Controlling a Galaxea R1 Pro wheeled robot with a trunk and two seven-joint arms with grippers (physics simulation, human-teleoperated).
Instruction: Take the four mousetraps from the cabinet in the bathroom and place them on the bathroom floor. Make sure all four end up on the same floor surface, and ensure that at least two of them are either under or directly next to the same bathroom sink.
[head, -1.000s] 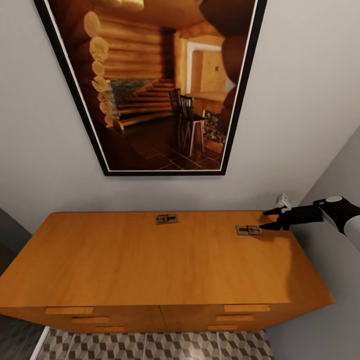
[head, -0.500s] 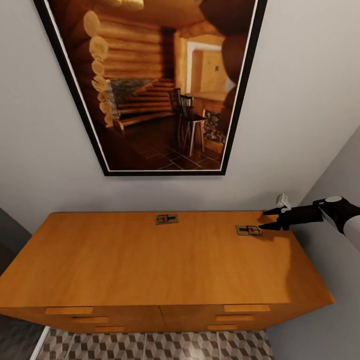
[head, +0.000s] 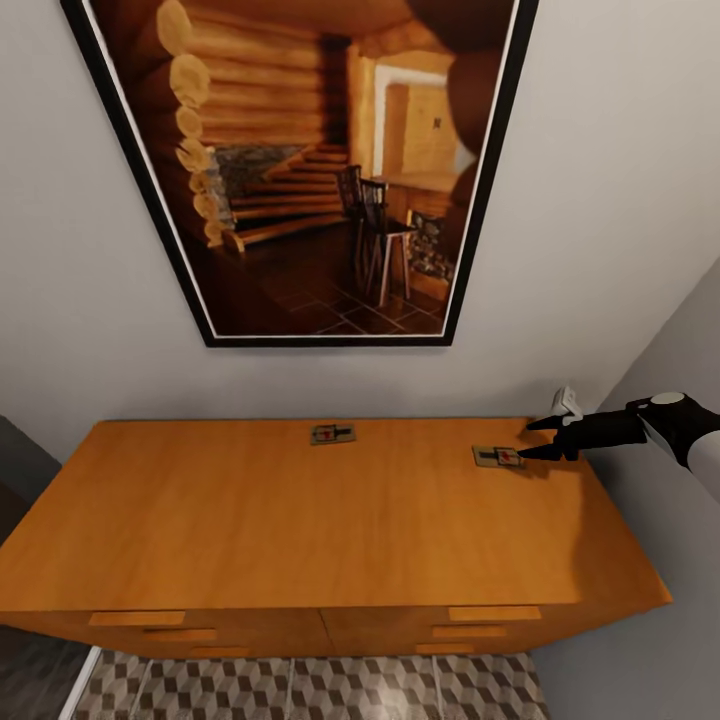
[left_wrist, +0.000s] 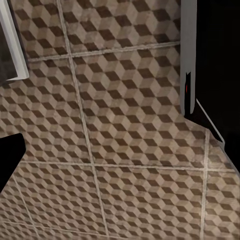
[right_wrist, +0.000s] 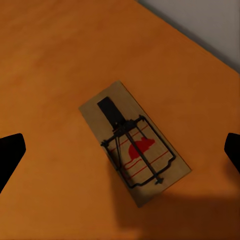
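Note:
Two mousetraps lie on the flat top of the orange-brown cabinet: one mousetrap near the back middle, the other mousetrap at the back right. My right gripper hovers open just right of that second trap, its lower fingertip close to the trap's edge. In the right wrist view the trap lies flat on the cabinet top, between the spread fingers of the right gripper. The left gripper hangs open over the cube-patterned bathroom floor with nothing in it.
A large framed picture hangs on the wall above the cabinet. A grey wall closes in at the cabinet's right end. Drawer fronts with bar handles face me, and patterned floor shows below them.
The head view has shifted slightly, so the camera moved. The right gripper stays beside the right mousetrap, and both traps lie where they were.

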